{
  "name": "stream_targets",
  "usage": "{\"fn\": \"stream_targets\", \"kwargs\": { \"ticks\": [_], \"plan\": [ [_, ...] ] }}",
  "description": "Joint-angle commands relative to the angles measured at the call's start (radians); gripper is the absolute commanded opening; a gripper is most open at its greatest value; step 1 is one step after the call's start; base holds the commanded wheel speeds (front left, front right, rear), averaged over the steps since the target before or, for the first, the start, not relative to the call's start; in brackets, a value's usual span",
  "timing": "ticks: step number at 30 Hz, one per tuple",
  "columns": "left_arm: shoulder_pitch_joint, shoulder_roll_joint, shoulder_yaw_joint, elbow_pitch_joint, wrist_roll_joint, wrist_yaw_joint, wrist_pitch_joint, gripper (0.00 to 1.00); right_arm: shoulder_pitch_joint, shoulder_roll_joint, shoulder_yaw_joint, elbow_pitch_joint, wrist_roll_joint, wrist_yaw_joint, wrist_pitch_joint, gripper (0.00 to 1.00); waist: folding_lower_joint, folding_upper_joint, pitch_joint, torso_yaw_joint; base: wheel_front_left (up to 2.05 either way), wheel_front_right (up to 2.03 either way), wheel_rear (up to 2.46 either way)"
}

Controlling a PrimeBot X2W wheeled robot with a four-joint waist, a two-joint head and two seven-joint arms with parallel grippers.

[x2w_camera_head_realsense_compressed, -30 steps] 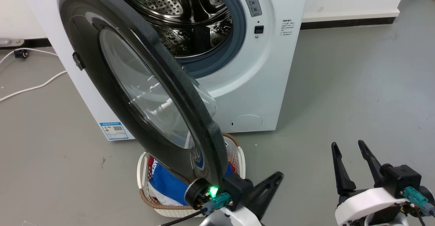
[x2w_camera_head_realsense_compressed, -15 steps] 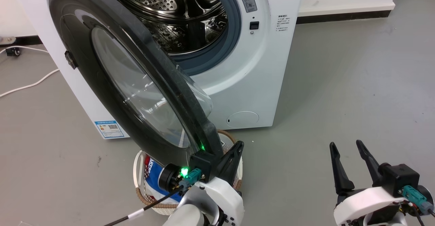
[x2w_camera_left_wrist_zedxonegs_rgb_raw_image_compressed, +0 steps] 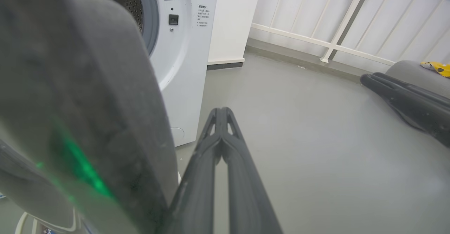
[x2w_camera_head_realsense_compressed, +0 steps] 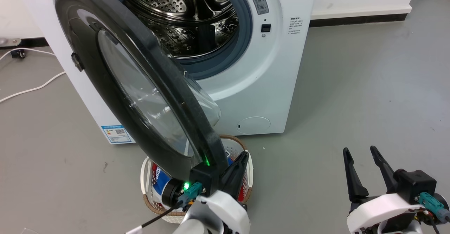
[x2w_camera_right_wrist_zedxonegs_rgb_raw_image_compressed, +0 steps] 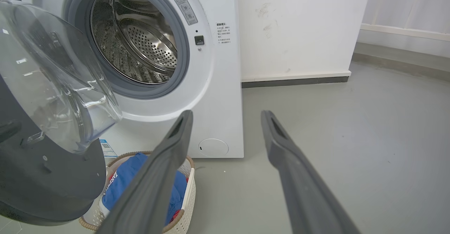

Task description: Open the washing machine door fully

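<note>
Door-swinging step: door [x2w_camera_head_realsense_compressed: 105, 86] part-open, free rim at 6 o'clock beside the left hand [x2w_camera_head_realsense_compressed: 243, 155], fingers together and empty; right hand [x2w_camera_head_realsense_compressed: 359, 149] spread, idle at 4 o'clock; next, the rim likely needs pushing toward 9 o'clock.

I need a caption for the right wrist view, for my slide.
Open right tool faces the washing machine; the washing machine door stands half open near a laundry basket.
</note>
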Motion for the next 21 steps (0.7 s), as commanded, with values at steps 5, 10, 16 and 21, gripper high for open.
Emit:
{"fn": "stream_targets", "kwargs": {
  "ticks": [5, 10, 16, 21],
  "plan": [
    [0.062, 0.083, 0.035, -0.07, -0.001, 0.037, -0.002, 0.0, 0.018, 0.003, -0.009, 0.004, 0.003, 0.0, -0.003, 1.0, 0.0, 0.0, -0.006, 0.027, 0.0, 0.0, 0.0],
    [0.119, 0.108, 0.029, -0.175, 0.004, 0.057, 0.009, 0.0, 0.023, 0.003, -0.009, 0.005, 0.003, 0.0, 0.006, 1.0, 0.0, 0.0, -0.012, 0.058, 0.0, 0.0, 0.0],
    [0.184, 0.136, 0.017, -0.293, 0.018, 0.084, 0.021, 0.0, 0.024, 0.003, -0.018, 0.0, 0.002, 0.0, 0.009, 1.0, 0.0, 0.0, -0.013, 0.112, 0.0, 0.0, 0.0],
    [0.225, 0.153, 0.021, -0.375, 0.019, 0.111, 0.032, 0.0, 0.032, 0.003, -0.03, -0.005, -0.003, 0.0, 0.012, 1.0, 0.0, 0.0, -0.009, 0.178, 0.0, 0.0, 0.0]
  ]
}}
